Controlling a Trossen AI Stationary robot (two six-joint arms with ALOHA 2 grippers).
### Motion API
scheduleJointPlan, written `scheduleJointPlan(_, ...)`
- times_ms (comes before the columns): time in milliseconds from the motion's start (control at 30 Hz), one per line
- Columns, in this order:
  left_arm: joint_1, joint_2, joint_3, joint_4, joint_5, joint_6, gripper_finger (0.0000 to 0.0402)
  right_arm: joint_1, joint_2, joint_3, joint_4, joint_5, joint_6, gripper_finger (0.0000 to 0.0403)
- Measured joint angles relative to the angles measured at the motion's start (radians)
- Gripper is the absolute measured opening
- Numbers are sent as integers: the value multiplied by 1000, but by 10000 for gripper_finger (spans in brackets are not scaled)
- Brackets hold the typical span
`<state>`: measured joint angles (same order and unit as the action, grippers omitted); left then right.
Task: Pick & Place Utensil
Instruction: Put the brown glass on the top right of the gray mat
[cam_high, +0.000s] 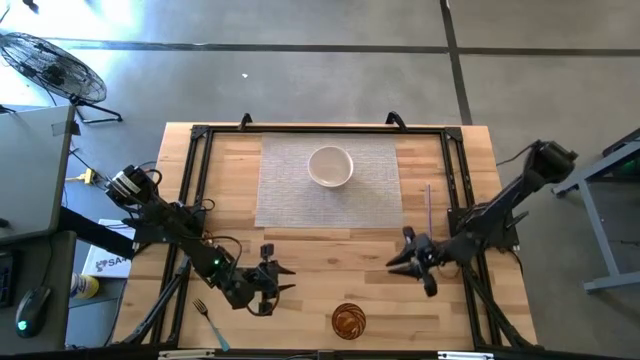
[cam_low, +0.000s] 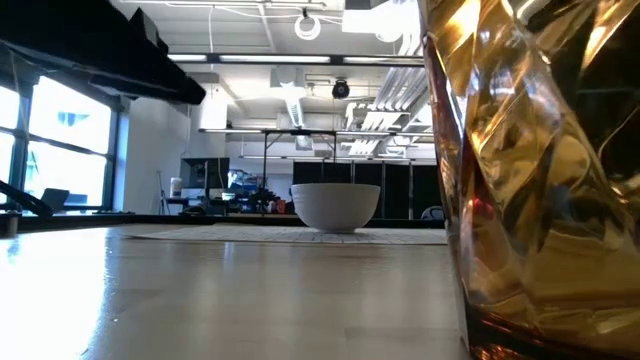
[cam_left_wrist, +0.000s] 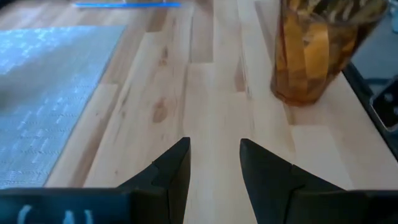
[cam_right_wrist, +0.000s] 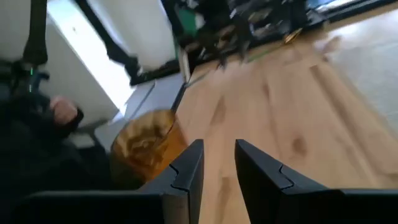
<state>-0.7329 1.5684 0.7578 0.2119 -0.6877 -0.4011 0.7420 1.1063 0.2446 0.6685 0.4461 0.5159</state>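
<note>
Utensils: two are visible in the high view, neither gripped. A fork with a blue handle (cam_high: 208, 319) lies on the bare wood at about 7 o'clock of the table (cam_high: 300, 250), near the front-left corner. A thin purple-handled utensil (cam_high: 428, 204) lies at about 3 o'clock, just off the right edge of the grey placemat (cam_high: 290, 190); its type cannot be told. Which of the two the task means is not shown.

Likely destinations: a white bowl (cam_high: 330, 166) stands on the placemat at 12 o'clock, and an amber faceted glass (cam_high: 348, 320) stands at 6 o'clock near the front edge. Both appear empty from above, though the interior of the glass is hard to read.

Left gripper (cam_high: 272, 280): positioned at about 7 o'clock, between the fork and the glass, pointing toward the glass. The left wrist view shows its fingers (cam_left_wrist: 171, 171) apart with only bare wood between them.

Right gripper (cam_high: 408, 258): positioned at about 4 o'clock, just in front of the purple-handled utensil, facing the table centre. The right wrist view shows its fingers (cam_right_wrist: 186, 168) apart and holding nothing.

Assessment: no pick has been made and nothing sits in a receptacle. In my judgement the task stands at its start: approach, grasp, carry and release all remain.
</note>
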Motion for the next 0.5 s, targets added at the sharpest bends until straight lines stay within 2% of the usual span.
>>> scheduleJointPlan(300,0,0,0,21,-83,3,136,71,326,180,-7,21,-22,85)
scheduleJointPlan(500,19,0,0,30,-83,-6,136,70,490,304,-10,-61,-1,85)
